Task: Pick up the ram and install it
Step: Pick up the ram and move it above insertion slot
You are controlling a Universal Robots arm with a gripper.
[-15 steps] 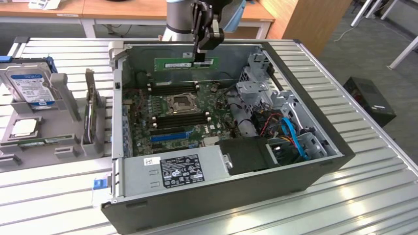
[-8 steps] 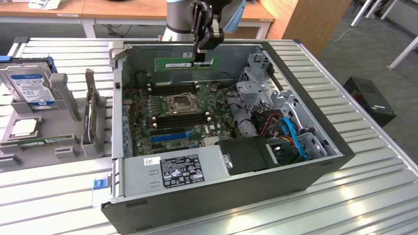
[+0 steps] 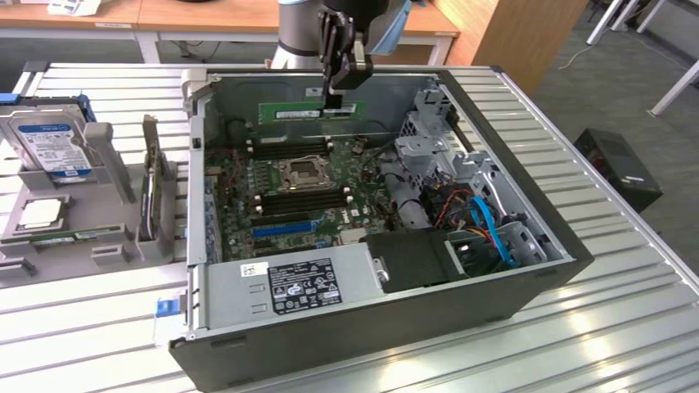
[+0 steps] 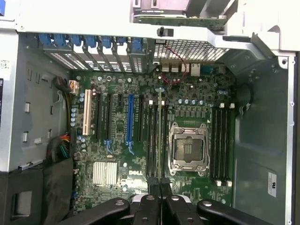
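The ram (image 3: 311,110) is a long green stick hanging level above the open computer case (image 3: 525,286), over the far side of the motherboard (image 3: 295,192). My gripper (image 3: 340,98) comes down from above and is shut on the stick's upper edge. In the wrist view the ram (image 4: 160,131) shows edge-on as a thin line running out from my gripper (image 4: 160,186). It lines up over the black memory slots (image 4: 153,136) beside the CPU socket (image 4: 187,147). A second bank of slots (image 4: 222,140) lies on the socket's other side.
A power supply (image 3: 295,282) fills the case's near corner, with blue cables (image 3: 492,229) and a drive cage (image 3: 437,155) on the exterior view's right. A hard drive (image 3: 49,143) and a grey parts holder (image 3: 65,221) stand outside the case on the exterior view's left. A blue expansion slot (image 4: 130,117) lies near the memory slots.
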